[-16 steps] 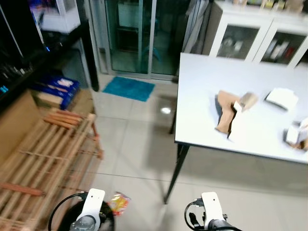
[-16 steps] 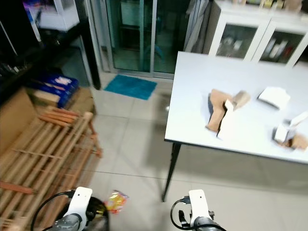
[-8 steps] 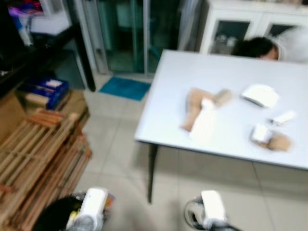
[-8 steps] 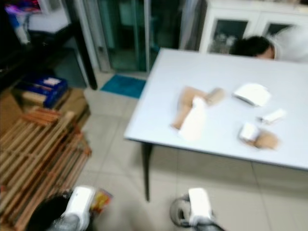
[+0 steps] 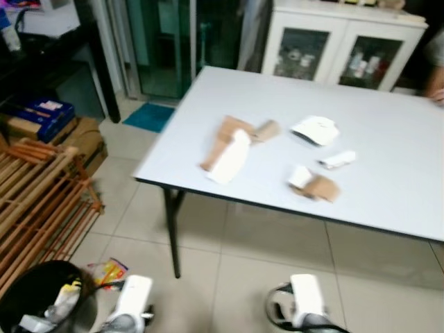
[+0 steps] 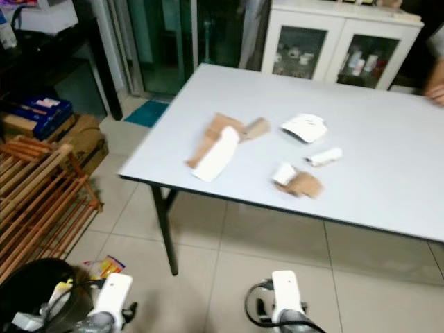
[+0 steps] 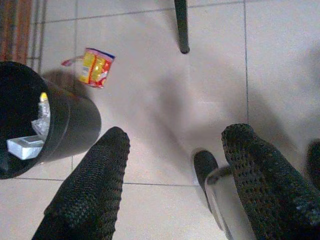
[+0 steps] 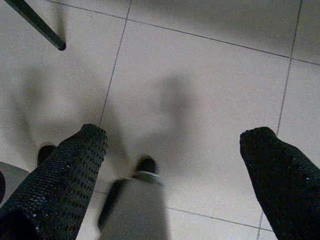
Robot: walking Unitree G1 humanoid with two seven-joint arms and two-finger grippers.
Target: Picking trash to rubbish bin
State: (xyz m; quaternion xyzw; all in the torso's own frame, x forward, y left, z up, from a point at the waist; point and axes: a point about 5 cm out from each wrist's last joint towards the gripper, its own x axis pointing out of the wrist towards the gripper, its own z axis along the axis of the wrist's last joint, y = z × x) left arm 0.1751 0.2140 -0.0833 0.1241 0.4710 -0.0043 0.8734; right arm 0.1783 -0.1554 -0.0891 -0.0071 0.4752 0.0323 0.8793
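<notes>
A: Report the floor, starting at the far left.

B: A round black plastic rubbish bin (image 5: 38, 295) stands on the pale tiled floor (image 5: 236, 270), just beside a slatted wooden rack (image 5: 38, 201). Inside it lie a white box and other scraps. A yellow and red snack wrapper (image 7: 92, 66) lies on the tiles near the bin, apart from its wall, between the bin and the black leg of the table (image 7: 181, 25).

A: Left gripper?

B: The left gripper (image 7: 172, 175) hangs high over the tiles, next to the bin. Its two black textured fingers (image 7: 90, 190) stand well apart with nothing between them.

A: The table?

B: A white rectangular table (image 5: 388, 187) with black legs. Near its front-left corner lie a flat piece of brown cardboard (image 5: 220, 135) and a white paper sheet (image 5: 230, 157) overlapping it, with a short brown cardboard tube (image 5: 266, 129) touching the cardboard. Toward the middle lies a crumpled white paper wad (image 5: 314, 129). Nearer the front edge are a small white rolled scrap (image 5: 338, 159), a small white carton (image 5: 300, 175) and a brown cardboard scrap (image 5: 323, 187) touching it.

A: Right gripper?

B: The right gripper (image 8: 175, 145) hangs high over bare tiles in front of the table. Its fingers (image 8: 70, 160) are spread wide and hold nothing.

A: Background?

B: A white cabinet with glass doors (image 5: 333, 48) behind the table, and a person's arm (image 5: 436, 73) at the table's far-right edge.
</notes>
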